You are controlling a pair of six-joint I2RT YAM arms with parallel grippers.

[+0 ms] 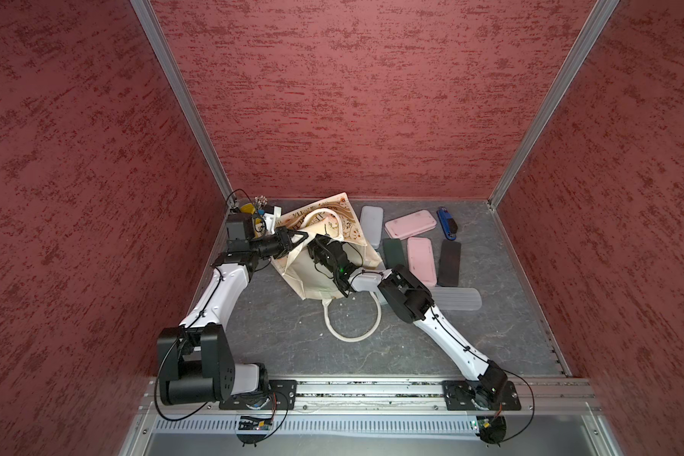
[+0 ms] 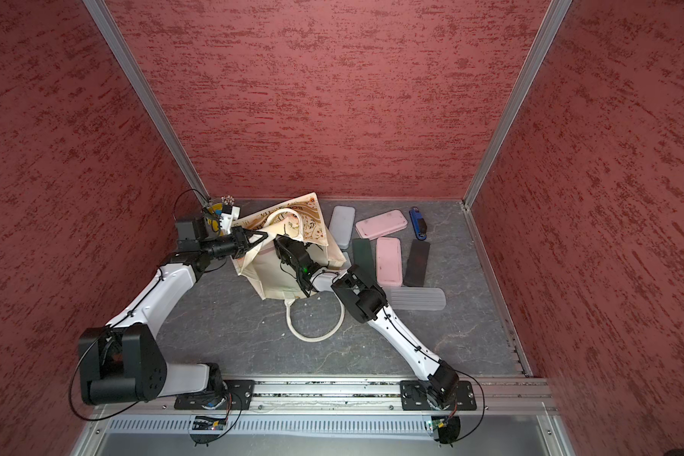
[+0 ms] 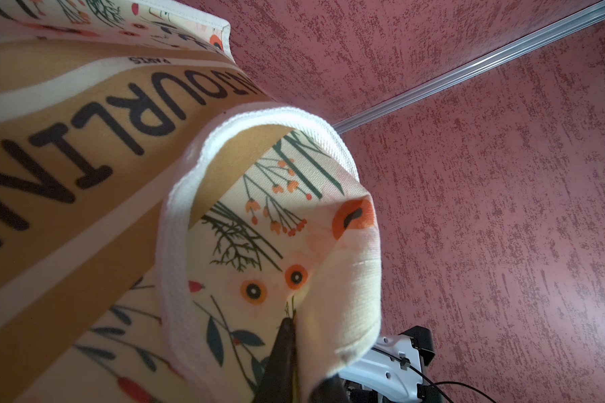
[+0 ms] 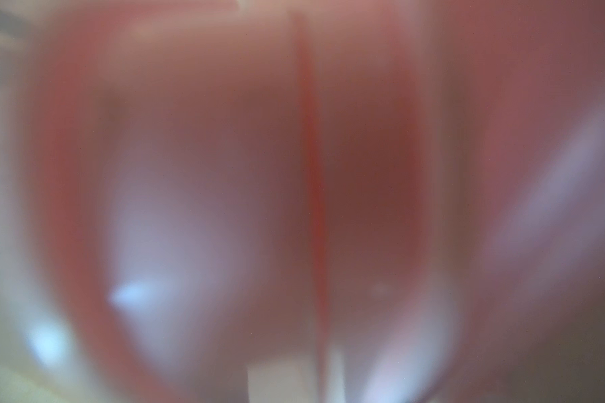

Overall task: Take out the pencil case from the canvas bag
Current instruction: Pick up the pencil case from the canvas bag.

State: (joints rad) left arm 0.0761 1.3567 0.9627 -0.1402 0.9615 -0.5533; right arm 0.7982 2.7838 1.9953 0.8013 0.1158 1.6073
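The cream canvas bag (image 1: 312,280) (image 2: 269,282) lies at the back of the table in both top views, its floral face folded up behind. My left gripper (image 1: 307,235) (image 2: 267,235) is shut on the bag's upper rim and holds it lifted; in the left wrist view the cloth (image 3: 343,289) is pinched at my left gripper (image 3: 294,324). My right gripper (image 1: 317,241) (image 2: 280,239) reaches into the raised mouth, with its fingertips hidden by cloth. A blurred pink surface (image 4: 196,181) with a red line fills the right wrist view. The pencil case is hidden in both top views.
To the right of the bag lie several flat oblong boxes: grey (image 1: 371,227), pink (image 1: 410,224), pink (image 1: 421,260), dark green (image 1: 394,252), black (image 1: 449,262), frosted (image 1: 457,299). A blue stapler (image 1: 447,223) lies behind them. A yellow bucket (image 1: 249,207) stands back left. One white handle loop (image 1: 352,319) lies toward the front.
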